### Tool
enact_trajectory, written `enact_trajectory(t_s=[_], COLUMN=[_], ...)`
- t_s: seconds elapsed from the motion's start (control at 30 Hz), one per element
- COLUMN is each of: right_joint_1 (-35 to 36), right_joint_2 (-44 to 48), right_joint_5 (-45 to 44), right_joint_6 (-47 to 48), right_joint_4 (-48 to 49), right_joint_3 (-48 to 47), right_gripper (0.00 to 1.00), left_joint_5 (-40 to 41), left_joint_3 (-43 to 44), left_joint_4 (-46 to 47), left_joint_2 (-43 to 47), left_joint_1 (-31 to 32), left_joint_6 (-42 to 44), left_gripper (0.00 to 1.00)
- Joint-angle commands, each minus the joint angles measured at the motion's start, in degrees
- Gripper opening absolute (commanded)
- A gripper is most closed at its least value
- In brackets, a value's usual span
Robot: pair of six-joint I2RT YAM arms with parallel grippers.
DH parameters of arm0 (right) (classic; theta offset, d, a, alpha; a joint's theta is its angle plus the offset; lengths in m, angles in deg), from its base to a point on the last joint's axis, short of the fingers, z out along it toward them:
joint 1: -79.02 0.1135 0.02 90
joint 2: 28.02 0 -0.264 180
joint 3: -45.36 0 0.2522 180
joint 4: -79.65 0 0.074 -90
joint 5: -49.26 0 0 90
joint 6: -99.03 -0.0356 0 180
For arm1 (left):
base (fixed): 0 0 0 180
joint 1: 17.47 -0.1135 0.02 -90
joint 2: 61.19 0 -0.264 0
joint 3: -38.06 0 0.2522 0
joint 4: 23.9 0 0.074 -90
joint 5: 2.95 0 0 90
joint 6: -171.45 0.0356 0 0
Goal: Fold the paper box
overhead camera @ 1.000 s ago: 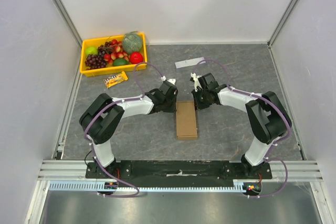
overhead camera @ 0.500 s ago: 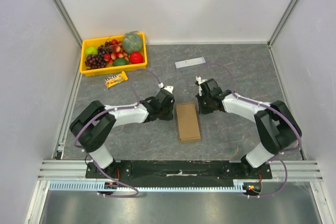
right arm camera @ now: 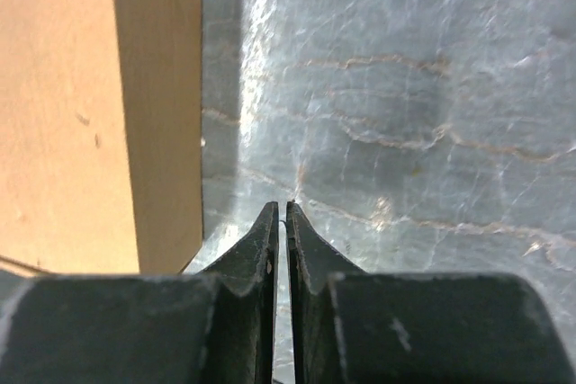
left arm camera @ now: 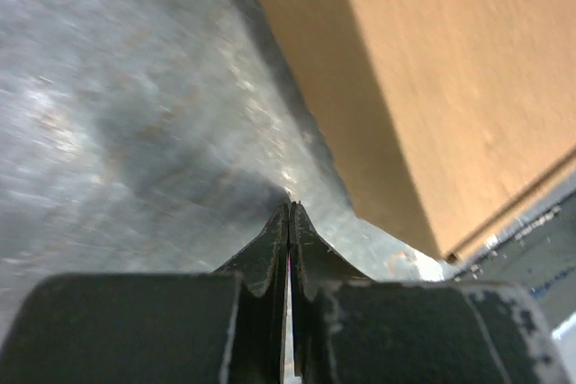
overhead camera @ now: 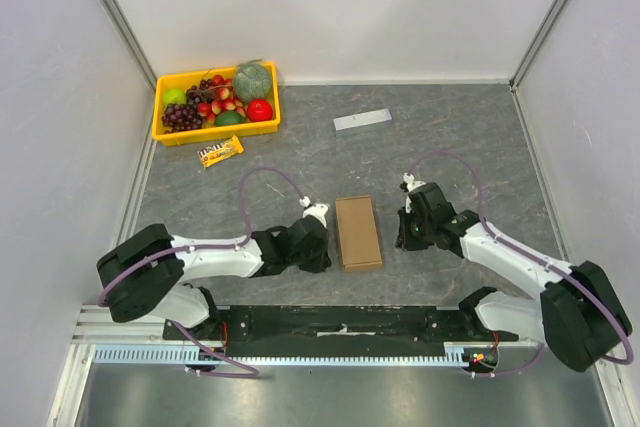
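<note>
As the paper box [overhead camera: 358,232] already lies closed as a shallow brown rectangle, we judge the folding all but done. From above, the left gripper [overhead camera: 322,250] sits just beside the box's left wall and the right gripper [overhead camera: 403,230] near its right wall, neither touching. What is left would be pressing any loose flap flat. At the left wrist we see jaws pinched together on nothing, with matte cardboard beside the mottled grey table [left arm camera: 135,87]. At the right wrist the jaws are a hairline apart and empty, by the box's crisp-edged side.
</note>
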Motion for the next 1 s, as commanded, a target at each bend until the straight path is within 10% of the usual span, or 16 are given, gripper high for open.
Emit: enact_trajectory(t_s=[0.0, 0.97], right_joint_1=[1.35, 16.03], right_joint_2=[3.54, 1.50], right_joint_5=[2.43, 2.10], right_joint_6=[-3.11, -12.08], right_joint_4=[-0.64, 10.81], right_joint_3=[2.39, 4.77], right_gripper=[0.13, 0.15], left_joint_5=[2.01, 3.23], left_joint_3=[-2.38, 6.58], left_joint_4=[1.30, 2.45], left_joint_2=[-0.96, -11.79], left_joint_1=[3.59, 12.20], left_joint_6=[-7.56, -11.52], left_gripper=[0.04, 0.02])
